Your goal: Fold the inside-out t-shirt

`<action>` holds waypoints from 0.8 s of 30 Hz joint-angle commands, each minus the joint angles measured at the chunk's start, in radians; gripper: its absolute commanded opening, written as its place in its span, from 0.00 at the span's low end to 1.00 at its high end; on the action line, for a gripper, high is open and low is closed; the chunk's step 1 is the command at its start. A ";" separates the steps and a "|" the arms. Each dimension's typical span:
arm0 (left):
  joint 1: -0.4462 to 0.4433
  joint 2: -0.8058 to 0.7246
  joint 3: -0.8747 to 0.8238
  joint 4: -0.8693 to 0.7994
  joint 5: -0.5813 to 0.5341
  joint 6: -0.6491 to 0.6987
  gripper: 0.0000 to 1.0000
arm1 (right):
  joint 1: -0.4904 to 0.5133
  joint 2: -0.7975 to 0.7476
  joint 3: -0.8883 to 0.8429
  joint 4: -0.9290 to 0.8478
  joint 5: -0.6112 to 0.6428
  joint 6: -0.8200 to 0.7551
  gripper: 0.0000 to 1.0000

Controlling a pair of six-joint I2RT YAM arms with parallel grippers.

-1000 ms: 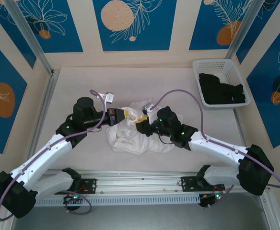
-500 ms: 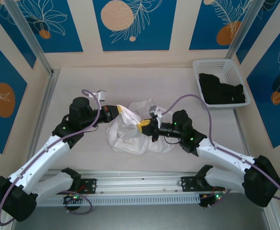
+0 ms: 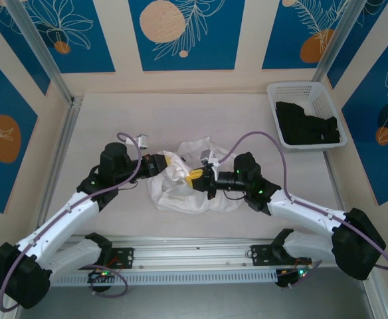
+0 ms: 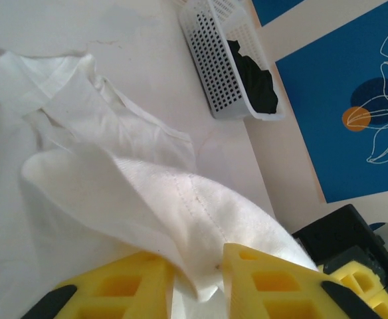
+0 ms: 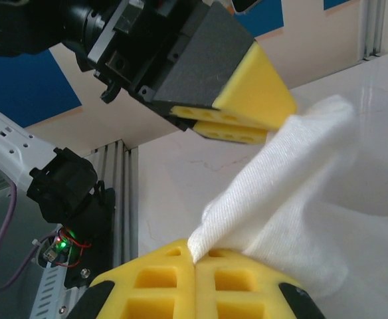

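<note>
The right gripper (image 5: 194, 260) has its jaws pressed together on a fold of the thin, wrinkled white cloth t-shirt (image 3: 179, 197). The left gripper (image 4: 198, 282) faces it, jaws slightly parted with cloth between them. The shirt lies crumpled beneath both on the pale table (image 3: 114, 119). Far right, a white plastic basket (image 3: 297, 85) holds black cloth (image 3: 308, 125).

Thin matt white cloth t-shirt (image 4: 114, 189), perforated plastic basket (image 4: 210, 63)
</note>
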 commanded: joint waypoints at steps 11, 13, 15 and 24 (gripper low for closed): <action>-0.072 0.061 -0.021 0.161 0.040 -0.042 0.36 | 0.024 0.006 0.046 0.032 0.022 -0.027 0.00; -0.077 0.077 -0.016 0.167 0.045 -0.039 0.32 | 0.025 0.002 0.044 0.027 0.027 -0.031 0.00; -0.077 0.079 -0.010 0.162 0.045 -0.032 0.23 | 0.025 -0.010 0.040 0.010 0.037 -0.044 0.00; -0.056 -0.030 0.058 0.041 0.049 0.068 0.00 | 0.018 -0.149 -0.032 -0.147 0.187 -0.129 0.00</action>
